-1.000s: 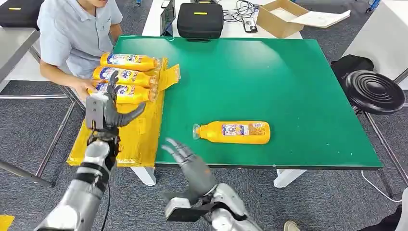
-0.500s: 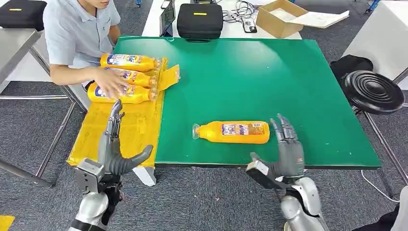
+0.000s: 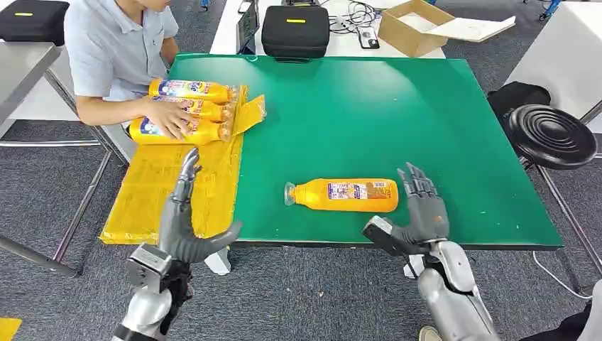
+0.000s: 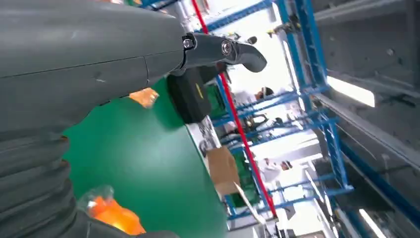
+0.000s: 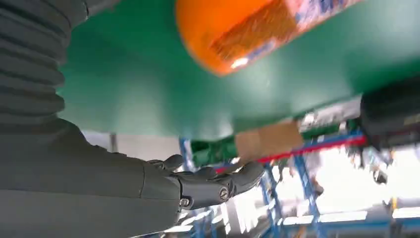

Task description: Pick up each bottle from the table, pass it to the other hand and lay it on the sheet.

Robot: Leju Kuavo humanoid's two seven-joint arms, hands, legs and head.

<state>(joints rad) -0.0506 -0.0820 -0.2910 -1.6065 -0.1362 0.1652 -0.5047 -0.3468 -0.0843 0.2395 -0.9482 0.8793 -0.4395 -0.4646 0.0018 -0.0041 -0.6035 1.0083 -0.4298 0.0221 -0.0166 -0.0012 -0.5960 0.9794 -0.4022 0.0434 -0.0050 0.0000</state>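
Head view: an orange bottle (image 3: 346,195) lies on its side near the front edge of the green table (image 3: 397,114), cap end toward the robot's left. The right hand (image 3: 419,217) stands just beside the bottle's base, fingers spread and upright, thumb out, holding nothing and not touching it. The left hand (image 3: 186,224) hangs over the front of the yellow sheet (image 3: 167,195), which lies flat on the table's left side; its fingers are straight and apart, thumb stuck out, empty. Three more bottles (image 3: 188,90) lie side by side at the far end of the sheet, where a seated person's hand (image 3: 169,117) rests on the nearer ones. A black case (image 3: 294,30) and an open cardboard box (image 3: 415,25) sit on the white table beyond. In the right wrist view, the bottle's rounded base (image 5: 247,29) lies blurred on the green top beside the right hand's fingers (image 5: 213,186).
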